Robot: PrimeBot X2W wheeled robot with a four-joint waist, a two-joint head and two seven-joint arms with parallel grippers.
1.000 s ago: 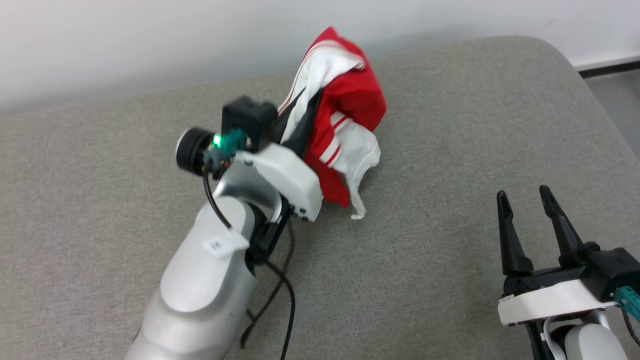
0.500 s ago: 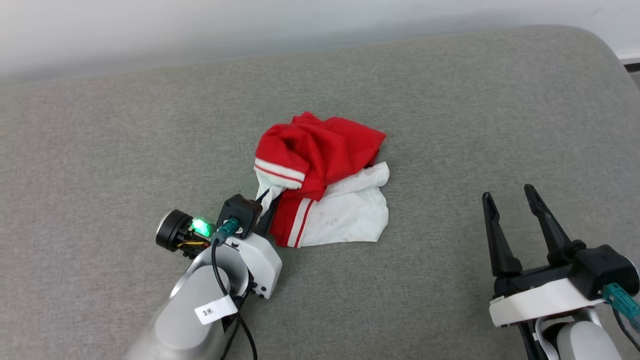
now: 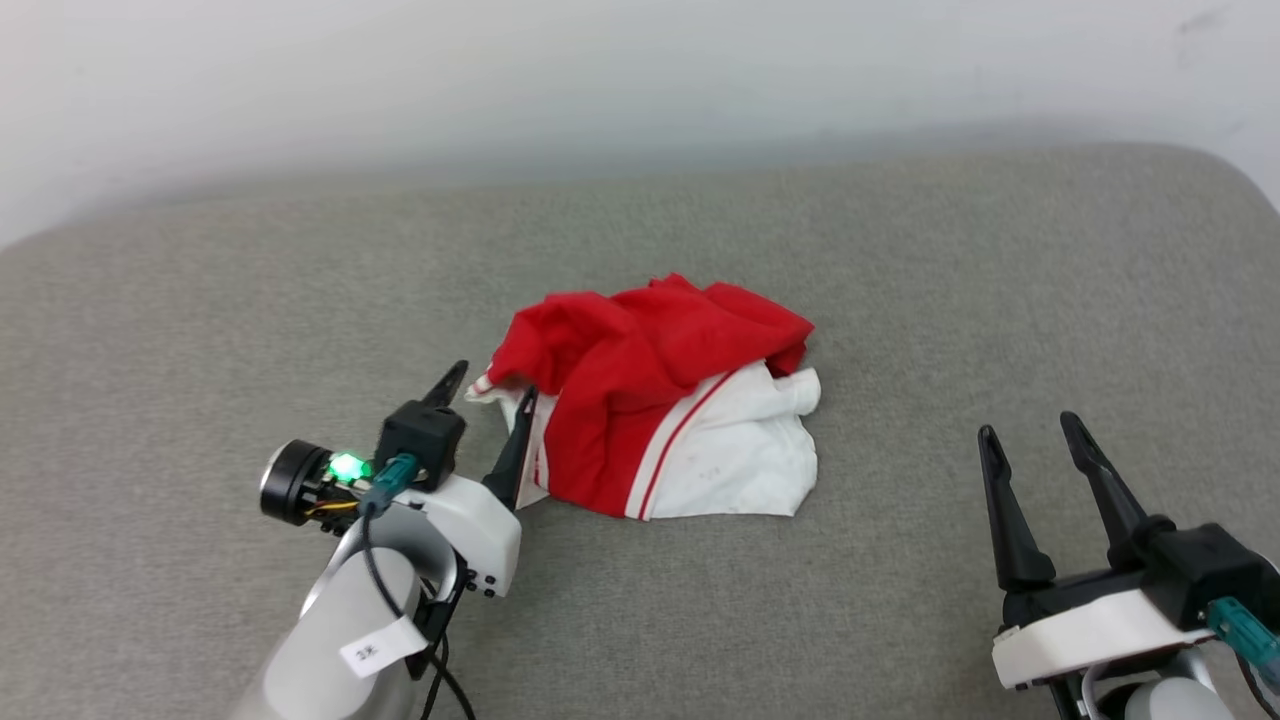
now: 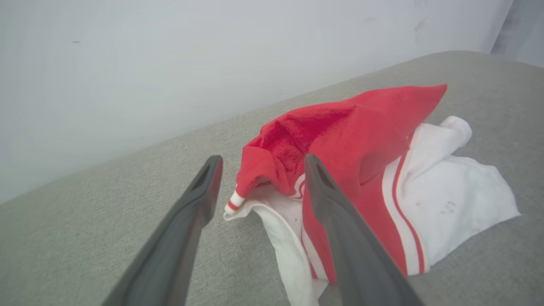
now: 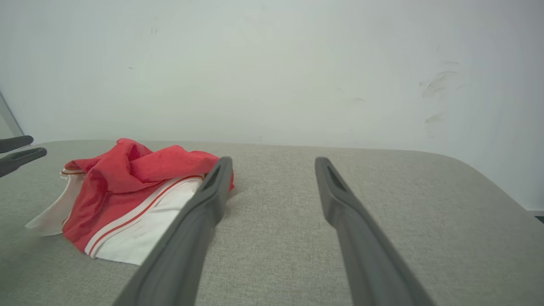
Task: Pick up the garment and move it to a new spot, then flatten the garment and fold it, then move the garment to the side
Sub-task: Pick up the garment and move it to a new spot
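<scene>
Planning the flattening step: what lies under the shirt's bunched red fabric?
White fabric with red stripes pokes out beneath the red layer of the garment, lying on the grey cushion. Whatever sits deeper in the heap is covered.

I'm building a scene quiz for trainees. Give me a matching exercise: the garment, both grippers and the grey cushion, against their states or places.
Things:
1. garment
2. left gripper
3. right gripper
4. grey cushion

States or places:
A. open, over bare cushion, apart from the garment
B. crumpled heap, red over white
C. open, fingers at the garment's edge
D. bears the garment

Pairs: 1-B, 2-C, 3-A, 4-D
</scene>
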